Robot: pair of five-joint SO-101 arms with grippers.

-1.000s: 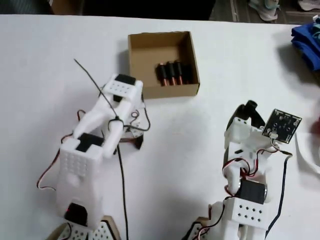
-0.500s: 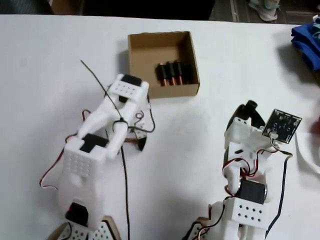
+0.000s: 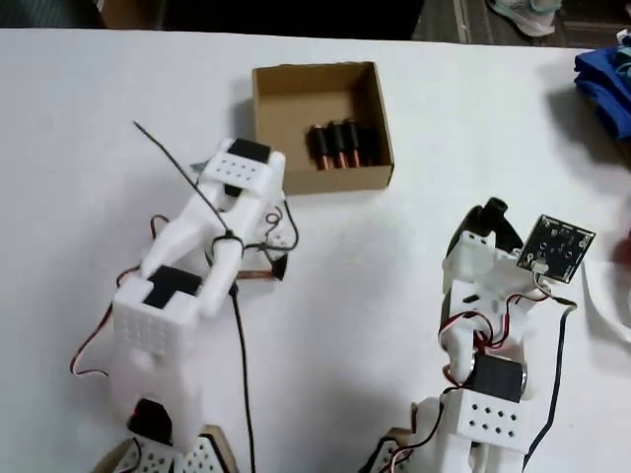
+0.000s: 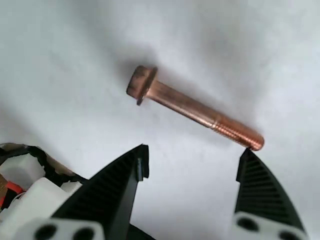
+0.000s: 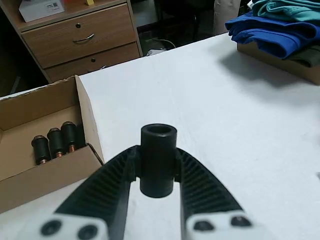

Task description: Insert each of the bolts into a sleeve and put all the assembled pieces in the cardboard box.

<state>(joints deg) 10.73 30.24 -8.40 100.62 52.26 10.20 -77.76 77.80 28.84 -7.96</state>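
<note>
A copper bolt (image 4: 192,107) lies flat on the white table, just past my left gripper (image 4: 192,156), which is open with the tip of its right finger by the threaded end. From above the bolt (image 3: 253,274) shows beside the left gripper (image 3: 270,267), in front of the cardboard box (image 3: 322,180). Three assembled pieces (image 3: 339,145) lie side by side in the box. My right gripper (image 5: 157,172) is shut on an upright black sleeve (image 5: 158,159), held above the table to the right of the box (image 5: 50,175). The high view shows that sleeve (image 3: 493,208) too.
Folded blue cloth (image 3: 603,84) lies at the table's far right corner, and a white rim (image 3: 603,301) pokes in at the right edge. A black cable (image 3: 240,365) trails over the left arm. A wooden drawer unit (image 5: 82,35) stands beyond the table.
The left arm swung slightly to the right and then back left over the bolt. The right arm has kept still with the sleeve.
</note>
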